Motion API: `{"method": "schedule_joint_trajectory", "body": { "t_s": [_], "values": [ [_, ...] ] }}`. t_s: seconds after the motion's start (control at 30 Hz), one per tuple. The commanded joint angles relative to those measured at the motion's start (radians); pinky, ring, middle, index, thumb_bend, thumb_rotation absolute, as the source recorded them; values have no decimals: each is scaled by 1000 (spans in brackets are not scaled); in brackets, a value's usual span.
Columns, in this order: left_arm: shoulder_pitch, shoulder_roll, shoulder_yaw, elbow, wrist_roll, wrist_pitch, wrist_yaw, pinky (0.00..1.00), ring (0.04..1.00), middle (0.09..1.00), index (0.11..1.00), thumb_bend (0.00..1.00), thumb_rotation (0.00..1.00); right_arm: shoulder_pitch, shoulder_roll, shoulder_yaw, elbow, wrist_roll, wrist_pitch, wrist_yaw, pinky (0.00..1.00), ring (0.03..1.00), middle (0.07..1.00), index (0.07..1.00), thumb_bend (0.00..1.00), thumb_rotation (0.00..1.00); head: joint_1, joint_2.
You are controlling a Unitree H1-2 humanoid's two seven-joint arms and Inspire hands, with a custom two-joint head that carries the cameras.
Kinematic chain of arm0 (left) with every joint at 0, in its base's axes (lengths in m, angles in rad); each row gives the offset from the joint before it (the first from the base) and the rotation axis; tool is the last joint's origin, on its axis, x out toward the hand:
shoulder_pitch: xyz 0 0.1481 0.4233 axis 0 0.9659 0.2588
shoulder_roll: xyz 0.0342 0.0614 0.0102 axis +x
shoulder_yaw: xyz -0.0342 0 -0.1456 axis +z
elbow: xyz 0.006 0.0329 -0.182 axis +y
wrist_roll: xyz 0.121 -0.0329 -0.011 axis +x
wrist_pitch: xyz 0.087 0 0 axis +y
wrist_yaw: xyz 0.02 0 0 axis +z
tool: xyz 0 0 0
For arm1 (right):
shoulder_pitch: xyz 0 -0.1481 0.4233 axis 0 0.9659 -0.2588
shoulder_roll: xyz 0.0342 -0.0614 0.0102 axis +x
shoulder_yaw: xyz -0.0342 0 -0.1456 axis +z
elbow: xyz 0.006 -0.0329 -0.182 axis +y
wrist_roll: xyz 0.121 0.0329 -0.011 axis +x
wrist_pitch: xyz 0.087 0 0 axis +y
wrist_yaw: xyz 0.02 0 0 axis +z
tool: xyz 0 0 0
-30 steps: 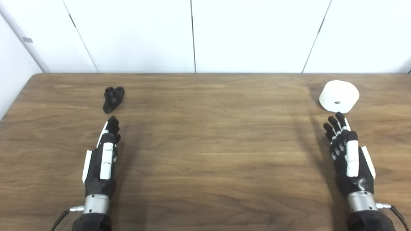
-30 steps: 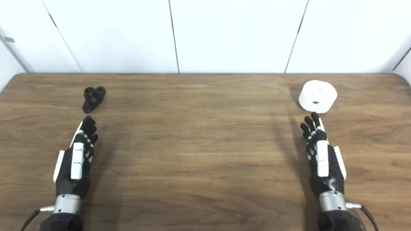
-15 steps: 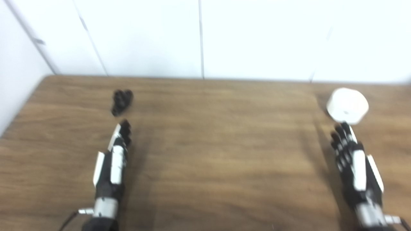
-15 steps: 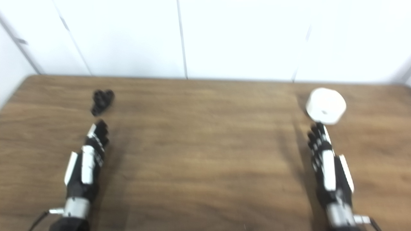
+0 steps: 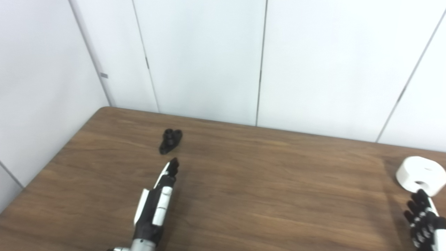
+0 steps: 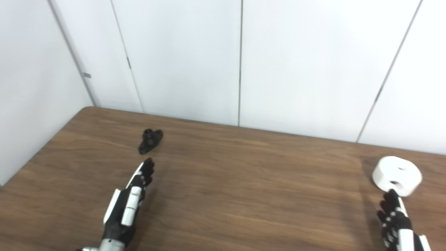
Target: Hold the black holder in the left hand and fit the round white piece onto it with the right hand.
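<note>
The small black holder (image 5: 170,141) lies on the wooden table (image 5: 264,181) at the far left. My left hand (image 5: 156,205) is held on edge just short of it, open, fingers stretched toward it and touching nothing. The round white piece (image 5: 421,175), a thick disc with a small hole in its side, sits at the right edge of the table. Just below it is my right hand (image 6: 397,223), open with fingers apart, its tips close to the disc but apart from it. Part of that hand runs out of the picture at the bottom.
White wall panels (image 5: 209,59) rise behind the table's far edge and along its left side. The table's rounded far-left corner (image 5: 102,109) shows. Bare wood lies between the two hands.
The camera has tilted up and turned, so the whole picture shifted down and right and more wall shows. Both hands keep their places by the holder and the white piece.
</note>
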Motion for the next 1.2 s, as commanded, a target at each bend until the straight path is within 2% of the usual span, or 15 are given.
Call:
{"method": "schedule_joint_trajectory", "body": {
  "t_s": [0.0, 0.2, 0.3, 0.4, 0.47, 0.57, 0.63, 0.7, 0.77, 0.8, 0.83, 0.87, 0.9, 1.0, 1.17],
  "values": [
    [26, -42, -24, 63, 8, -37, 13, 975, 979, 969, 968, 535, 968, 36, 7, 4, 66, 10, -34, 13, 1000, 1000, 1000, 1000, 627, 1000, -1, 1],
    [26, -47, -27, 67, 9, -40, 17, 988, 982, 973, 968, 514, 974, 38, 7, 4, 61, 12, -27, 14, 1000, 1000, 1000, 1000, 610, 1000, -3, 0],
    [28, -43, -33, 63, 24, -31, 17, 999, 983, 972, 973, 519, 921, 37, 6, 5, 64, 8, -31, 14, 1000, 1000, 1000, 1000, 596, 1000, -3, 0],
    [29, -39, -38, 61, 42, -34, 17, 999, 994, 978, 983, 573, 872, 38, 5, 3, 62, 6, -28, 11, 1000, 1000, 1000, 1000, 604, 1000, -4, 1],
    [31, -53, -31, 49, 16, -16, 20, 988, 981, 966, 970, 610, 800, 40, 1, 2, 61, 3, -27, 11, 1000, 1000, 1000, 1000, 600, 1000, -3, 0],
    [33, -68, -27, 11, 17, 15, 34, 967, 963, 956, 979, 605, 785, 43, -5, 0, 57, 10, -14, 14, 1000, 1000, 1000, 1000, 611, 1000, -4, 3],
    [26, -73, -21, -24, 63, 37, 61, 956, 954, 946, 975, 626, 783, 40, -8, -3, 62, 13, -17, 15, 1000, 1000, 1000, 1000, 607, 1000, -6, 8],
    [19, -74, -15, -52, 93, 63, 82, 945, 950, 942, 968, 649, 756, 38, -9, -5, 67, 15, -18, 15, 1000, 1000, 1000, 1000, 601, 1000, -8, 7],
    [8, -68, -8, -88, 139, 110, 101, 894, 936, 937, 966, 659, 698, 37, -9, -6, 67, 15, -16, 13, 1000, 1000, 1000, 1000, 600, 1000, -9, 9],
    [0, -60, -4, -106, 163, 128, 107, 887, 934, 935, 965, 659, 686, 36, -9, -6, 69, 13, -17, 12, 1000, 1000, 1000, 1000, 598, 1000, -10, 9],
    [-10, -50, 0, -123, 175, 143, 108, 950, 979, 945, 968, 640, 609, 35, -10, -7, 70, 13, -18, 12, 1000, 1000, 1000, 1000, 587, 1000, -8, 10],
    [-20, -39, 6, -140, 184, 160, 108, 950, 979, 945, 968, 640, 609, 35, -9, -7, 70, 14, -19, 12, 1000, 1000, 1000, 1000, 587, 1000, -8, 10],
    [-30, -31, 13, -156, 195, 178, 109, 955, 982, 946, 969, 644, 568, 35, -8, -8, 69, 15, -19, 11, 1000, 1000, 1000, 1000, 579, 1000, -8, 10],
    [-70, -9, 38, -178, 233, 211, 121, 939, 964, 935, 946, 686, 473, 36, -10, -5, 64, 12, -13, 13, 1000, 1000, 1000, 1000, 577, 1000, -8, 10],
    [-134, 41, 73, -179, 293, 282, 136, 886, 948, 951, 934, 786, 407, 37, -10, -4, 68, 13, -18, 15, 1000, 1000, 1000, 1000, 582, 1000, -6, 12]
  ]
}}
